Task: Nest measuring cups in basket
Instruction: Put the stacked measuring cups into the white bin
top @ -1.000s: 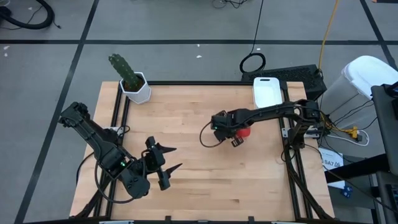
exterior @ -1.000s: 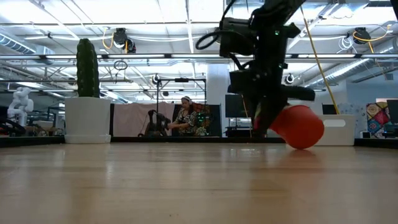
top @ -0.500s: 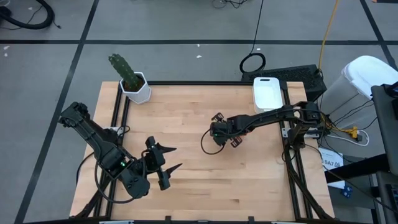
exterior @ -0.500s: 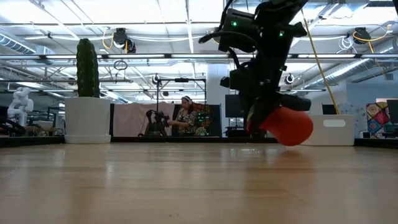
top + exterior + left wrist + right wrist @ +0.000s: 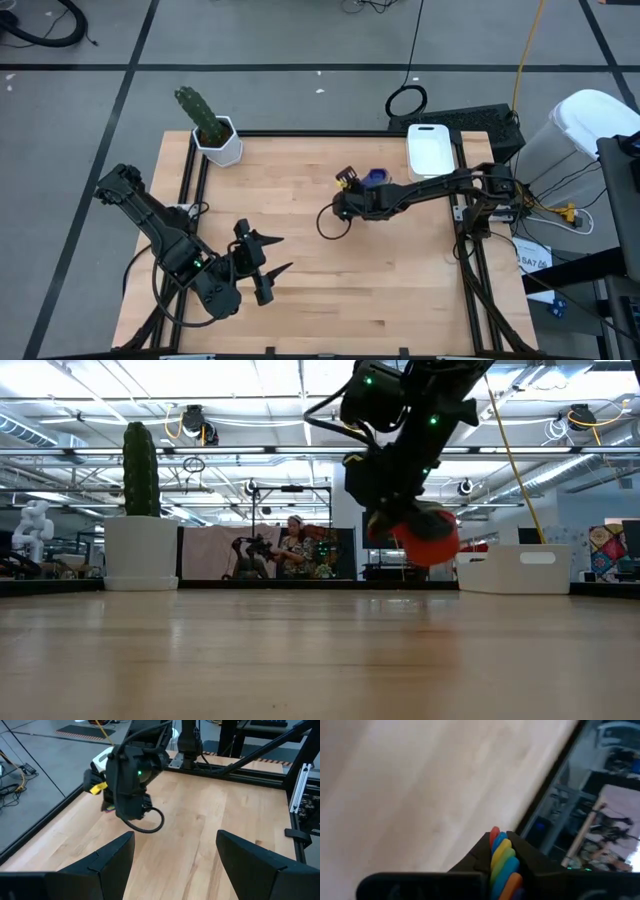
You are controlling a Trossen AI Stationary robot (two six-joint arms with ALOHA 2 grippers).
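Stack of cups [image 5: 502, 860] gripped by its handles in the right gripper [image 5: 504, 851], carried above the table [image 5: 300, 200] a little short of the basket [image 5: 430, 148].

Progress: the cups appear already nested, since the right wrist view shows red, blue, yellow, green, light blue and orange handles fanned together between closed jaws. What remains, as judged from these views, is to carry the stack over to the basket, lower it in and release it. The basket stands at the far right corner of the table, apparently empty, and no loose cup shows on the table.

Left gripper [image 5: 268, 254]: parked high near the front left of the table, jaws wide open, holding nothing.

Views compared:
- High view: places the right gripper [image 5: 352, 185] over the table's far middle, near the basket but apart from it; of the cups only a dark blue bit [image 5: 376, 178] shows beside the wrist. A cactus pot [image 5: 220, 140] stands at the far left corner.
- Low view: shows the red outer cup [image 5: 432, 538] hanging under the right gripper, clear of the table, with the basket [image 5: 518, 568] beyond it; a person is at work in the room behind.
- Right wrist view: alone shows the handle colours and the grip on them.
- Left wrist view: sees the right arm from afar, with the left fingers [image 5: 107, 865] spread
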